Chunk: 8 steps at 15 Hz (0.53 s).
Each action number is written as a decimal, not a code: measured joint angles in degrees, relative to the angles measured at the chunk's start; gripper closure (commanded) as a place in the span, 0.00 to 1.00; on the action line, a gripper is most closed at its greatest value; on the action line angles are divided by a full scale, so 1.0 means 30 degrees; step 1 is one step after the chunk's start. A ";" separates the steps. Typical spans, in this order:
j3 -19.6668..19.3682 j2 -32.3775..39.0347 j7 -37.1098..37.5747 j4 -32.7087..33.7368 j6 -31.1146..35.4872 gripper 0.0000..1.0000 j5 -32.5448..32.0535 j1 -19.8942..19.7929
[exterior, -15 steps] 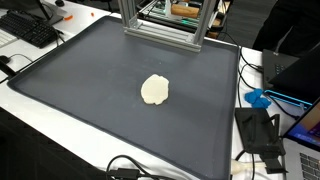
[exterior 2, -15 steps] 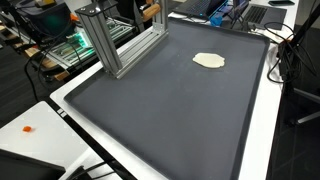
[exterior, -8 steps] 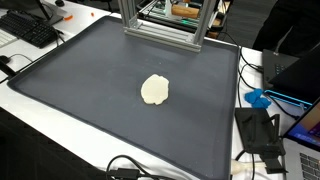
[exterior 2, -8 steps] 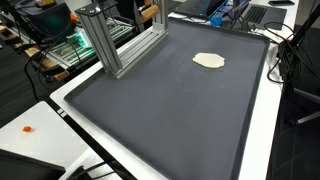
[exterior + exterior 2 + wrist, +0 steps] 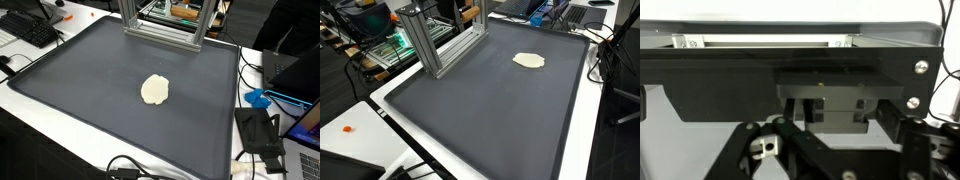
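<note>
A flat, pale, dough-like lump (image 5: 154, 90) lies on the dark grey mat (image 5: 90, 100), right of its middle; it also shows as the same pale lump (image 5: 528, 61) near the mat's far side (image 5: 490, 110). No arm or gripper shows in either exterior view. In the wrist view my gripper (image 5: 840, 165) shows as dark linkage bars along the bottom edge, close in front of a black and aluminium frame (image 5: 790, 45). Its fingertips reach up into the picture. A dark grey block shows between the fingers.
An aluminium extrusion frame (image 5: 160, 25) stands at the mat's back edge, and appears again as a frame (image 5: 435, 40). A keyboard (image 5: 30, 30) lies off the mat's corner. A blue object (image 5: 258, 98), a black device (image 5: 258, 130) and cables sit beside the mat.
</note>
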 measured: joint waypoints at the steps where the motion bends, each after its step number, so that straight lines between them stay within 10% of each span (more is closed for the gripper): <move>1: 0.0000 0.0007 -0.0084 0.0205 0.0001 0.00 -0.0032 -0.0002; 8: 0.0016 0.1656 -0.1205 0.2286 0.1594 0.00 -0.1005 -0.0207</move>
